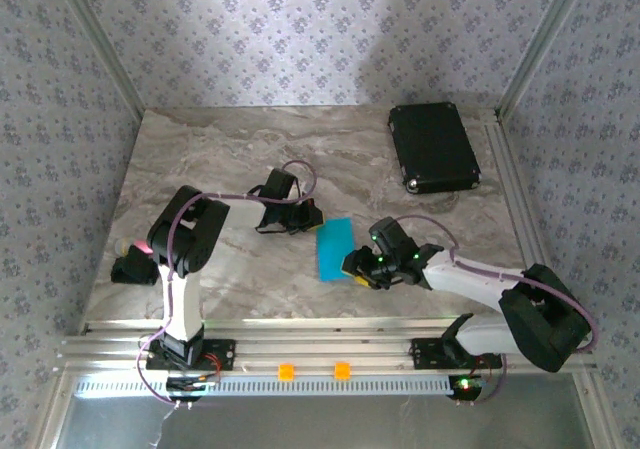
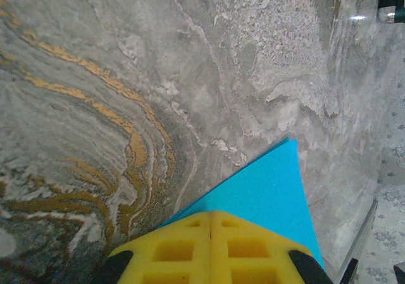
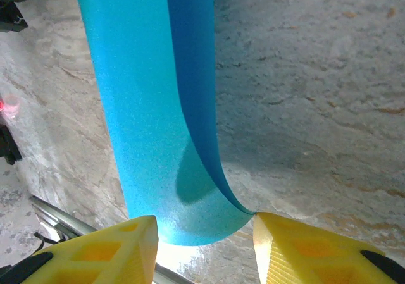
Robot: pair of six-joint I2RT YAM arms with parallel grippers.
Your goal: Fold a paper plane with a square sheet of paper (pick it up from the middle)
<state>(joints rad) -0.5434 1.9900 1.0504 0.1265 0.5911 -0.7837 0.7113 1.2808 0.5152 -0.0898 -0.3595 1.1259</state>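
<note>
Left fingers (image 2: 180, 249): pressed together at the far corner of the paper (image 1: 334, 249).
Paper: mid-counter (image 1: 230, 159), between the arms; we see a folded strip.
Right fingers (image 3: 104, 252): spread around its curled near end.
Progress: early, we judge; nose and wing folds remain.
Unclear: whether the left fingers pinch or merely press.

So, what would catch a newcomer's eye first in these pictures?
The bright cyan-blue paper, a folded strip at the middle of the marble table, one end curling up between the right arm's open fingers. The left arm's shut fingers sit at its far corner; a black case lies far right.
</note>
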